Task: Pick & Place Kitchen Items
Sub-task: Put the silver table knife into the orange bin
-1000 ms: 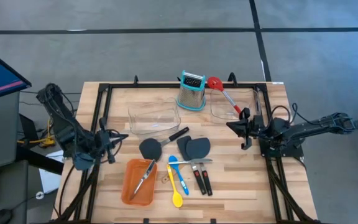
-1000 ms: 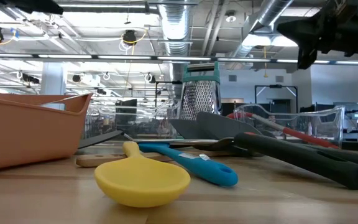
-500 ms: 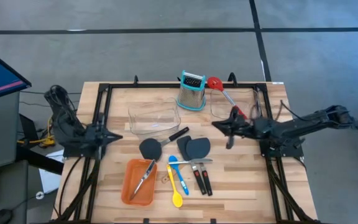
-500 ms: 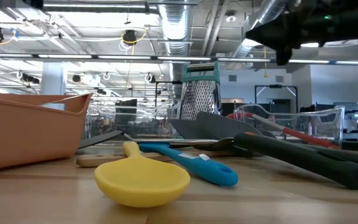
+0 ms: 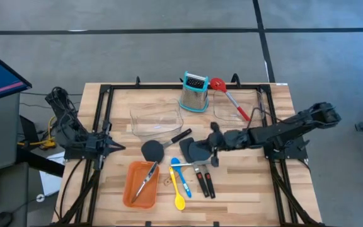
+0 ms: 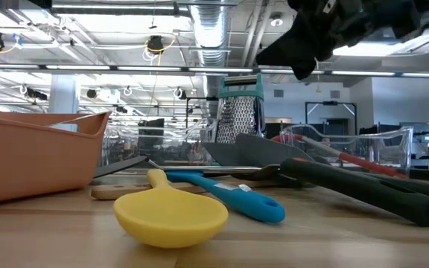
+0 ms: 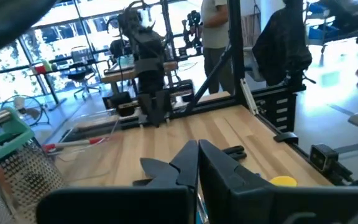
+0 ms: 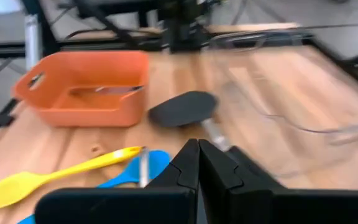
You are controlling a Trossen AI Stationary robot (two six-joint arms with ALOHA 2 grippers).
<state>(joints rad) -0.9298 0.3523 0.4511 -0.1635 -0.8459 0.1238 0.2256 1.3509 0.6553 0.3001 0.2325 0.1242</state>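
Note:
Kitchen items lie mid-table: a black round spatula (image 5: 151,150), grey spatulas (image 5: 197,149), a blue spoon (image 5: 180,176), a yellow spoon (image 5: 178,190) and black-handled tools (image 5: 205,183). Steel tongs (image 5: 147,180) lie in the orange tray (image 5: 131,189). A red slotted spoon (image 5: 229,98) leans in the right clear bin (image 5: 232,112). My right gripper (image 5: 209,140) hangs shut above the grey spatulas, clear of them; its wrist view shows the shut fingers (image 8: 197,149) pointing toward the round spatula (image 8: 182,107). My left gripper (image 5: 116,147) waits shut at the table's left edge.
A steel grater (image 5: 194,93) with a teal rim stands at the far middle. A second clear bin (image 5: 156,118) sits left of it. A black frame (image 5: 106,94) borders the table. People and desks show in the room beyond.
My right gripper has swept from the table's right edge toward the middle, tipping downward, and now hangs over the grey spatulas, still shut. My left gripper has turned at the left edge. No item has moved.

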